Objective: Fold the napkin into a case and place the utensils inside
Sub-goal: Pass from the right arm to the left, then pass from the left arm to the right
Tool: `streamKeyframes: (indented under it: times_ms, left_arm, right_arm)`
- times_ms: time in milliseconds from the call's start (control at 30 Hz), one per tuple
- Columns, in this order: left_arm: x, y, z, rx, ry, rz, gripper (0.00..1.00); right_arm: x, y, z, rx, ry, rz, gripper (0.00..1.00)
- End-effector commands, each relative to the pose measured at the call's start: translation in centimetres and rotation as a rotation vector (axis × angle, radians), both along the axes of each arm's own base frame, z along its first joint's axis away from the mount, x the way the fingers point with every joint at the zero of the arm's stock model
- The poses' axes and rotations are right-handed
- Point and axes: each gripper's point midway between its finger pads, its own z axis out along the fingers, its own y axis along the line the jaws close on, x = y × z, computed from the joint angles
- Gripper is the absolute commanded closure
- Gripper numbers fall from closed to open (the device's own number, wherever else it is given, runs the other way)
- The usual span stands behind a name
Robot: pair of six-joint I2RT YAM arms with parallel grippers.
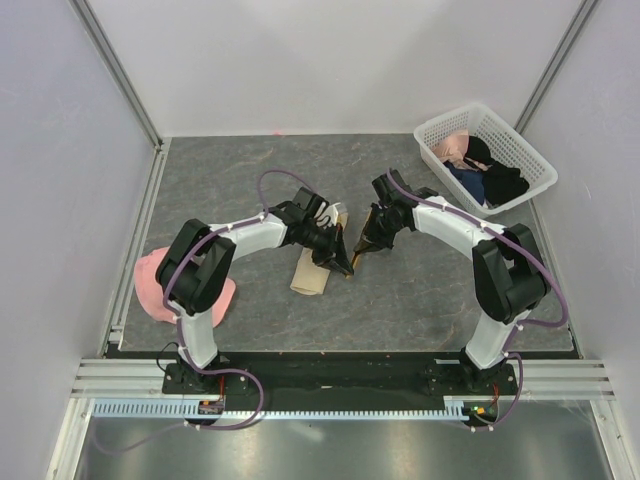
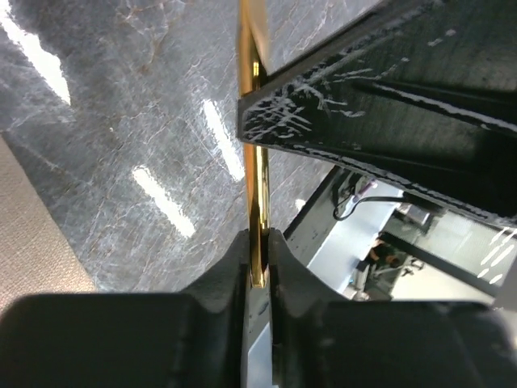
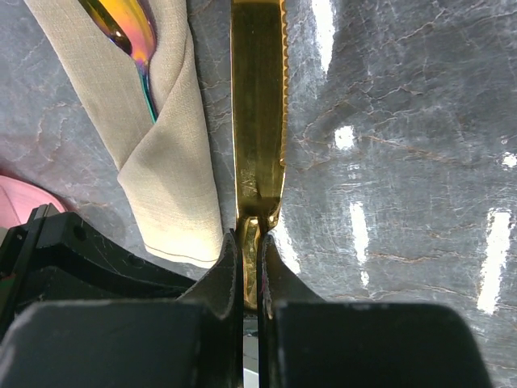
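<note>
The orange knife (image 3: 258, 105) is held over the table by both grippers. My right gripper (image 3: 257, 263) is shut on its handle, the serrated blade pointing away. My left gripper (image 2: 257, 259) is shut on one end of the knife (image 2: 255, 170), seen edge-on, with the right gripper's black body just above it. In the top view the left gripper (image 1: 340, 262) and right gripper (image 1: 365, 243) meet beside the folded beige napkin (image 1: 312, 270). The napkin (image 3: 153, 162) lies left of the knife as a narrow case. The spoon (image 3: 129, 32) sits inside it with its bowl sticking out.
A pink cap (image 1: 155, 285) lies at the table's left edge by the left arm. A white basket (image 1: 445, 118) with dark and pink clothes stands at the back right. Grey walls and metal rails enclose the table.
</note>
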Motion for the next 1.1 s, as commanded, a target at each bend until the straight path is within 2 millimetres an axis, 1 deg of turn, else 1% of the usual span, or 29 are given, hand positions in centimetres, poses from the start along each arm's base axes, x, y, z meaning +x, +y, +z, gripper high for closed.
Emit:
streamKeyframes:
  times_ms: [0, 33, 67, 100, 167, 200, 267, 300, 400, 533, 600, 667, 733, 900, 1067]
  left_arm:
    - [1.0, -0.8, 1.3, -0.039, -0.066, -0.016, 0.98]
    - [1.0, -0.6, 1.1, -0.026, -0.077, -0.008, 0.98]
    - [1.1, -0.5, 1.4, -0.029, -0.093, -0.009, 0.98]
    - [1.1, -0.5, 1.5, -0.028, -0.107, -0.011, 0.98]
    - [1.1, -0.1, 1.5, -0.013, -0.123, -0.005, 0.98]
    - [1.1, 0.0, 1.7, -0.013, -0.134, -0.005, 0.98]
    - [0.9, 0.1, 1.7, -0.006, -0.134, -0.005, 0.98]
    - [0.9, 0.3, 1.8, -0.001, -0.139, -0.005, 0.98]
    - [0.8, 0.5, 1.6, 0.010, -0.140, -0.002, 0.98]
    - [0.6, 0.6, 1.8, 0.008, -0.144, -0.003, 0.98]
    - [0.6, 0.7, 1.9, 0.010, -0.144, -0.003, 0.98]
    - [0.6, 0.6, 2.2, 0.002, -0.146, -0.003, 0.98]
    - [0.5, 0.6, 2.3, -0.001, -0.146, -0.005, 0.98]
    - [0.2, 0.6, 2.7, -0.011, -0.145, -0.010, 0.98]
    - [0.1, 0.6, 2.9, -0.018, -0.141, -0.012, 0.98]
  right_arm:
    - [0.8, 0.9, 2.5, 0.072, -0.044, -0.021, 1.00]
    - [0.8, 0.9, 2.5, 0.070, -0.048, -0.021, 1.00]
    - [0.8, 0.9, 2.4, 0.067, -0.046, -0.021, 1.00]
    - [1.0, 0.8, 2.5, 0.064, -0.050, -0.021, 0.97]
    - [1.0, 0.4, 2.1, 0.029, -0.043, -0.020, 0.80]
    - [1.4, 0.4, 2.5, 0.027, -0.054, -0.020, 0.68]
    - [1.7, 0.1, 2.3, -0.003, -0.053, -0.007, 0.62]
    - [2.2, 0.2, 2.6, -0.005, -0.064, -0.006, 0.62]
    - [2.7, 0.1, 2.8, -0.026, -0.071, -0.007, 0.61]
    - [2.4, 0.2, 2.1, -0.020, -0.045, -0.010, 0.61]
    - [2.4, -0.1, 1.7, -0.035, -0.044, -0.019, 0.58]
    - [2.5, -0.2, 1.4, -0.041, -0.042, -0.019, 0.52]
    - [2.6, -0.4, 1.0, -0.050, -0.039, -0.013, 0.51]
    - [3.3, -0.8, 0.7, -0.053, -0.051, -0.033, 0.51]
    - [3.9, -0.6, 0.8, -0.029, -0.064, -0.040, 0.52]
